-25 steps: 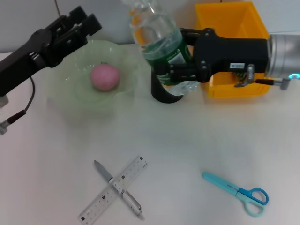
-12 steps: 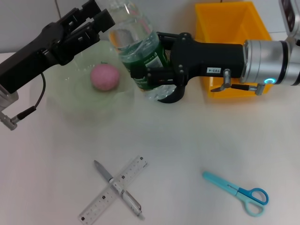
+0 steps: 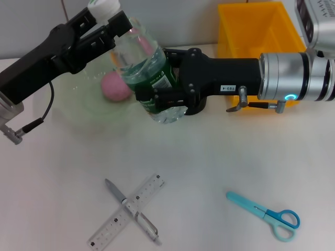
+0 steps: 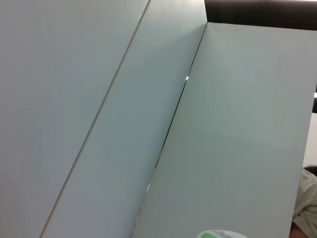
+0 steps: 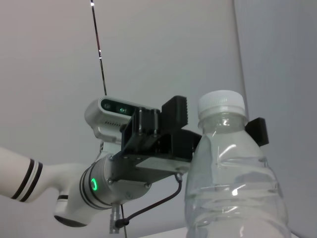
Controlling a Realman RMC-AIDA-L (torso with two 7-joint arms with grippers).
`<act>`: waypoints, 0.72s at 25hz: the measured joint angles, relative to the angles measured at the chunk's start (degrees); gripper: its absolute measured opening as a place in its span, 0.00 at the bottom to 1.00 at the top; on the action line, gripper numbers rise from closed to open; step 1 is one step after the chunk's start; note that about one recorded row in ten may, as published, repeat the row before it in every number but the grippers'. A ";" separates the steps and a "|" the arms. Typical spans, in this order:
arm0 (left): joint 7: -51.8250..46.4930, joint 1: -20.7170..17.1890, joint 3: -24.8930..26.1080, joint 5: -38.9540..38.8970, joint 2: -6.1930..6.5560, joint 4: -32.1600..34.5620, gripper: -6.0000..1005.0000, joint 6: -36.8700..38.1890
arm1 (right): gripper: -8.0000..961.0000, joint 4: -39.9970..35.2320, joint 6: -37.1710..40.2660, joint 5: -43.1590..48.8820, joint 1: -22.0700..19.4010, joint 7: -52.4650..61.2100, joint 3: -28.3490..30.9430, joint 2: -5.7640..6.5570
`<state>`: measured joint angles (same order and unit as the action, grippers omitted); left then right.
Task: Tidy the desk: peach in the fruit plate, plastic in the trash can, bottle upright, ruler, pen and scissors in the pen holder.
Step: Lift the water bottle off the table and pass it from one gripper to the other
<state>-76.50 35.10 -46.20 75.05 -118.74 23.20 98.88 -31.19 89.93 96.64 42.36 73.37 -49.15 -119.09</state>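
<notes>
Clear bottle (image 3: 144, 63) between both claws

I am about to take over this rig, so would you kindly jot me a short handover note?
Right pincer: shut on the clear plastic bottle with green label, held off the desk.
Left pincer: straddling the bottle's white cap, open.
Done: pink peach in the pale green fruit plate.
Left: stand the bottle upright; clear ruler, silver pen and light blue scissors lie on the desk, to go in the holder.
</notes>
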 joint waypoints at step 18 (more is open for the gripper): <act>0.13 -0.11 -0.03 0.00 0.00 0.01 0.87 0.45 | 0.81 0.07 0.01 -0.13 -0.19 0.04 -0.07 0.00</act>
<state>-76.37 34.99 -46.23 75.06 -118.74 23.20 99.32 -31.12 89.94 96.50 42.17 73.42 -49.22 -119.09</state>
